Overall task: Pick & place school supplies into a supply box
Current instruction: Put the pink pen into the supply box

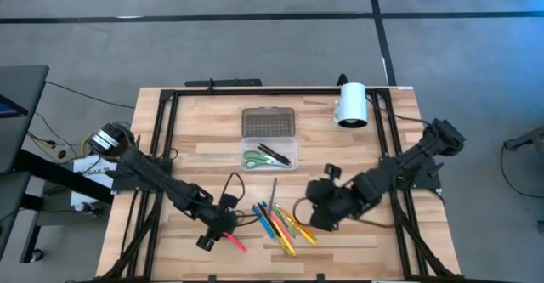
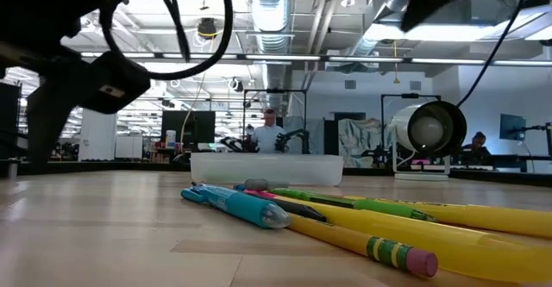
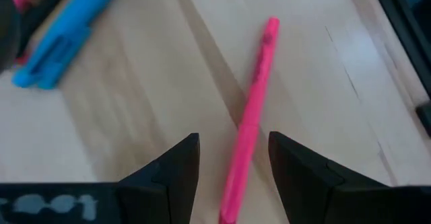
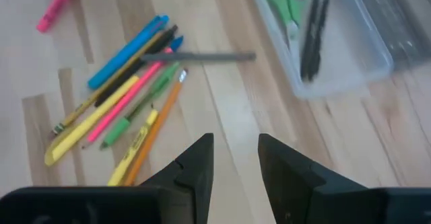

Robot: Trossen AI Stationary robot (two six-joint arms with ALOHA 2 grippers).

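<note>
My left gripper [image 1: 223,229] is low over the table's near left part, open. Its fingers stand on either side of a pink pen [image 3: 254,109] that lies flat on the wood [image 1: 236,242]. My right gripper [image 4: 236,146] is open and hovers over bare wood right of a pile of pens and pencils [image 1: 280,222] in blue, yellow, pink, green, orange and grey. The clear supply box [image 1: 293,162] sits mid-table with its dotted lid [image 1: 269,121] laid open on the far side. Green-handled scissors [image 1: 255,159] and two black markers [image 1: 274,154] lie inside it.
A white cylinder [image 1: 351,104] lies at the far right of the table, beyond the box. Black frame rails [image 1: 161,138] run along the table's sides and far edge. In the low view the pens [image 2: 345,222] fill the foreground. People show in the room behind.
</note>
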